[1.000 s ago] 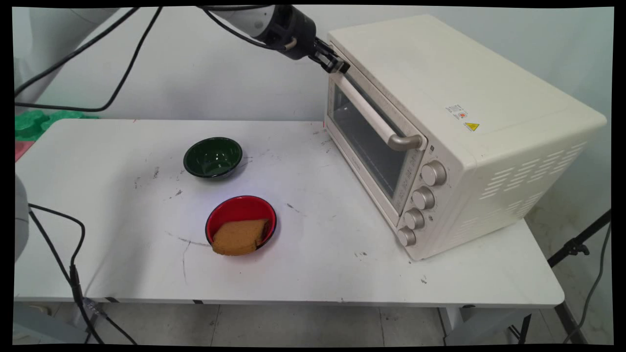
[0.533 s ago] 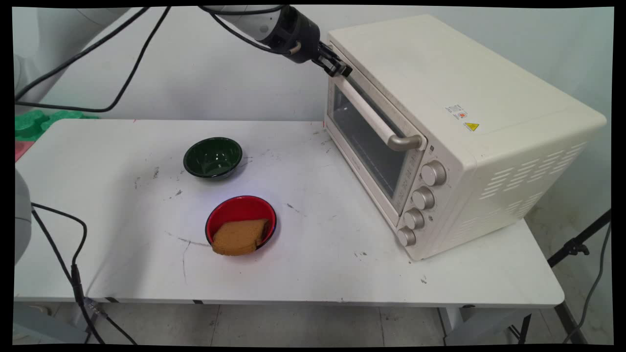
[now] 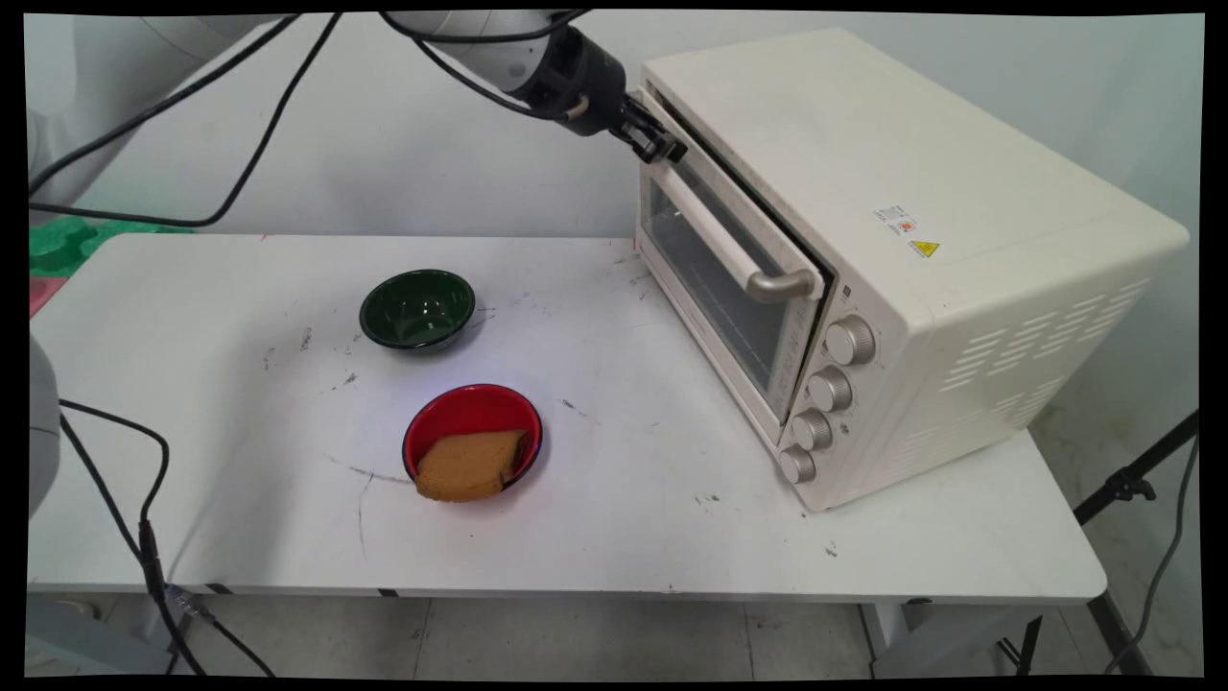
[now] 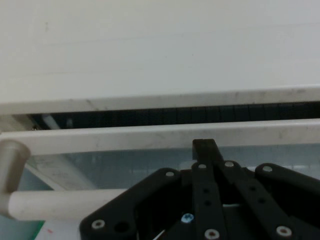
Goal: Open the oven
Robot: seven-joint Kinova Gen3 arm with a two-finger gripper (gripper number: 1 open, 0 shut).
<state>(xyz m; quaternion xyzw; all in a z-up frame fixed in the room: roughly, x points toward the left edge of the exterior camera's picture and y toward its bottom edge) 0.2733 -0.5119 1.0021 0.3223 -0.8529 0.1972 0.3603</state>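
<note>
A cream toaster oven (image 3: 911, 192) stands on the right of the white table (image 3: 240, 518). Its glass door (image 3: 715, 288) is tipped slightly outward, with a dark gap along the top. My gripper (image 3: 662, 144) is shut, and its tip rests against the far top corner of that door. In the hand view the joined fingers (image 4: 204, 146) are hooked behind the door's handle, with the dark gap (image 4: 150, 117) just beyond. The door handle (image 4: 50, 204) runs below, and in the main view the handle (image 3: 729, 245) crosses the door.
A red bowl (image 3: 472, 415) holding a brown slice of bread (image 3: 468, 466) sits mid-table, near the front. A dark green bowl (image 3: 417, 307) stands behind it. Several knobs (image 3: 830, 389) line the oven's front right. Black cables (image 3: 144, 518) hang at the left.
The gripper has moved slightly left and down at the door's top edge, and the oven door, shut before, now leans open a crack.
</note>
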